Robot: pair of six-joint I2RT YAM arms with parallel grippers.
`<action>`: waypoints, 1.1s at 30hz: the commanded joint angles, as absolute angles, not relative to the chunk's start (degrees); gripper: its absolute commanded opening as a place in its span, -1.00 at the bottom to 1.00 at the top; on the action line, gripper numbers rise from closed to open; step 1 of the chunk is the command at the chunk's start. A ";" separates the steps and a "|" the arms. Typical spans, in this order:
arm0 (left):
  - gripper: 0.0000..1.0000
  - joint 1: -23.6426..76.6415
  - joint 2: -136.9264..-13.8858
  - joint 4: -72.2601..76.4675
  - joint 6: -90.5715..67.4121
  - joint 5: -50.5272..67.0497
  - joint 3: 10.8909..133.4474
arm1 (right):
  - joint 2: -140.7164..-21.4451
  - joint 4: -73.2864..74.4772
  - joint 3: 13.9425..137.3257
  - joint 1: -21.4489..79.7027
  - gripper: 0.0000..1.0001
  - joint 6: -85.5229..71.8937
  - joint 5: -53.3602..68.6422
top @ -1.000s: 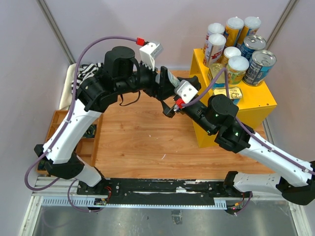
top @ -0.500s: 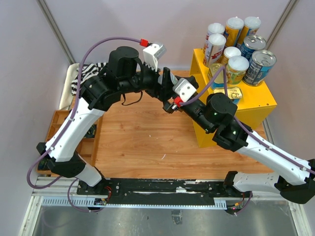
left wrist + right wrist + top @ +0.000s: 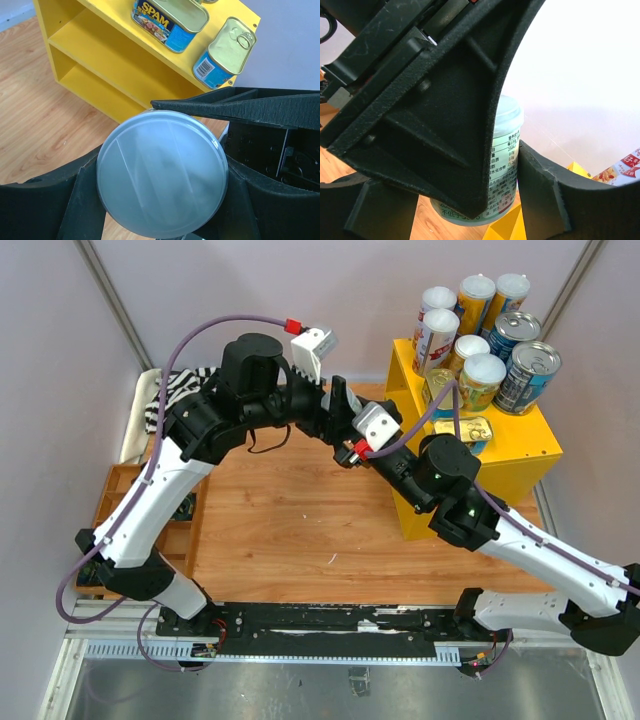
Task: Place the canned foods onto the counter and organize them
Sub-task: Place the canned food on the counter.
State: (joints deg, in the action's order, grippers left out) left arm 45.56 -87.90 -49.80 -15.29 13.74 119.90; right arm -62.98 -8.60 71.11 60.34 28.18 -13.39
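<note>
Narrowing its jaws over the last second, the right gripper brackets the pale-lidded can clamped in the left gripper near the counter (gripping yet? cannot tell), so a handover seems underway.

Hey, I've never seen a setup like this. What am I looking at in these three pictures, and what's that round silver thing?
These are two robot arms bolted to a wooden table. The wide picture looks down from above and behind them; the other two come from small cameras on each arm's wrist. The left claw holds a can; the round silver thing is one flat end of it, seen from the left wrist. The right claw sits around the same can, though whether it grips yet is unclear. To the right stands a yellow cabinet with more cans and flat tins on top. A striped cloth and a wooden tray lie at the left edge.
</note>
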 commanded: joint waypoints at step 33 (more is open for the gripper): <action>0.99 31.17 -73.84 0.82 -29.36 22.86 89.42 | -46.02 4.63 84.55 59.89 -0.99 22.69 -29.37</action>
State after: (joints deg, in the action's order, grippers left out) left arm 31.81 -72.97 -5.06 -27.29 20.71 89.21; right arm -44.29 3.09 77.03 60.31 20.60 -22.63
